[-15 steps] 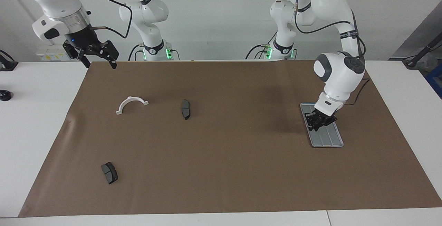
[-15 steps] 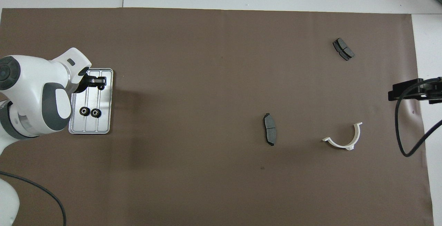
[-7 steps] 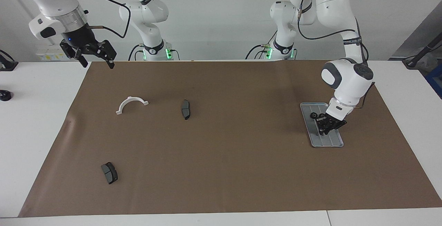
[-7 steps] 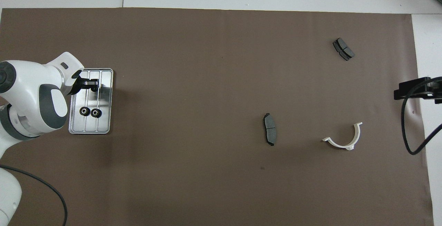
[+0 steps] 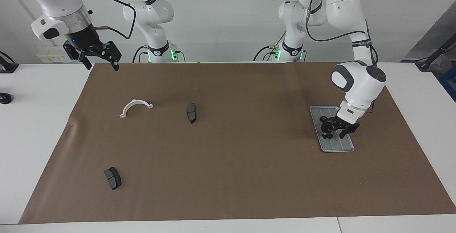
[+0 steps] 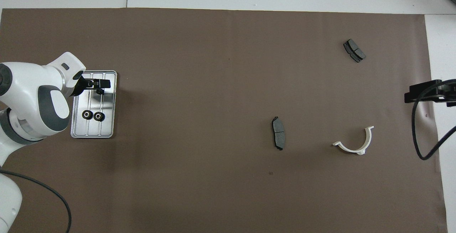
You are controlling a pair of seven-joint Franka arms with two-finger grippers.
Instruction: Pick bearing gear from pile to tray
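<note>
**Overhead view: left claw spread over the tray, three gears inside**

Seen hanging low over the tray (image 6: 107, 126), at the left arm's end of the brown mat (image 5: 231, 154): the left claw (image 5: 334, 133), fingers apart and clamped on nothing. Directly under that claw, lying on the grooved tray floor: one small black gear (image 6: 100, 91), close by a fingertip; cannot tell whether touching it. Also in the tray, nearer to the robots than the gear under the claw: two more gears side by side, touching or nearly so (image 6: 86, 114) (image 6: 99, 116).

Well apart from the left claw, toward the right arm's end of the surface: the rest of the pile, spread loosely on the mat. Lying closest to the left claw: one dark grey curved pad (image 5: 191, 112). Beside it, closer to the right claw: the white half-ring bracket (image 5: 136, 106), arch flat on the mat. Farthest from the robots: the second grey pad (image 5: 113, 178), well apart from both claws.

Held high over the mat's edge at the right arm's end, waiting: the right claw (image 5: 101, 65), fingers apart, gripping nothing, with the bracket the nearest part below it.
</note>
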